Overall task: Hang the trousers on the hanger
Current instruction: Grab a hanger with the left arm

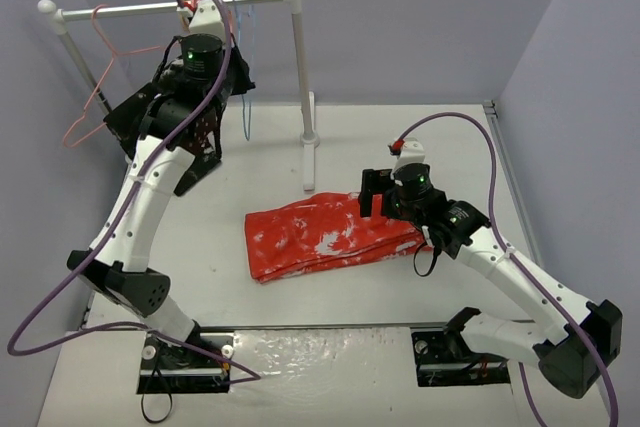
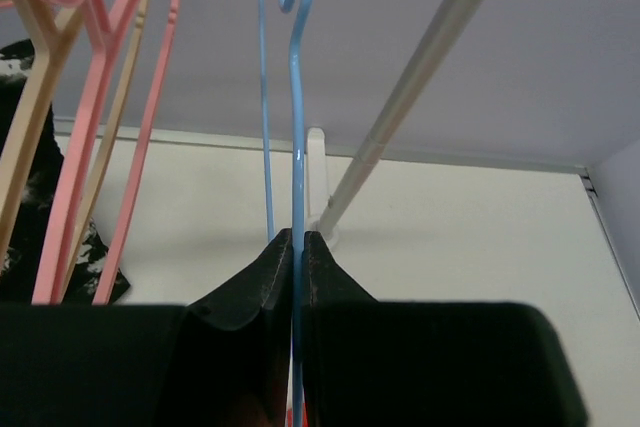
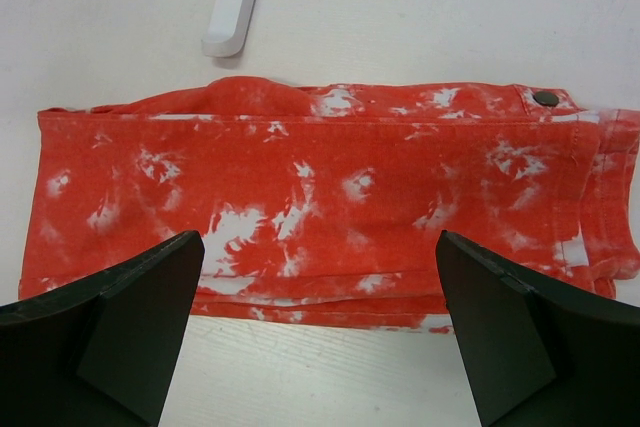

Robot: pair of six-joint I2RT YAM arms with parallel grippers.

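The red-orange trousers (image 1: 330, 237) lie folded on the white table, white-speckled, with their waist button to the right in the right wrist view (image 3: 330, 177). The light-blue wire hanger (image 1: 238, 17) hangs from the rack rail at the back left. My left gripper (image 1: 215, 15) is raised to the rail. In its wrist view it is shut (image 2: 297, 239) on one wire of the hanger (image 2: 297, 127), which runs straight up between the black fingers. My right gripper (image 1: 378, 192) hovers wide open (image 3: 318, 242) over the near edge of the trousers, holding nothing.
The white rack has a rail (image 1: 150, 9), a post (image 1: 300, 67) and a foot (image 1: 310, 162) just behind the trousers. A thin pink wire hanger (image 1: 100, 57) hangs at the rail's left. Thicker pink (image 2: 110, 97) and beige (image 2: 30, 117) hangers and a black speckled garment (image 2: 20, 87) hang beside the blue one.
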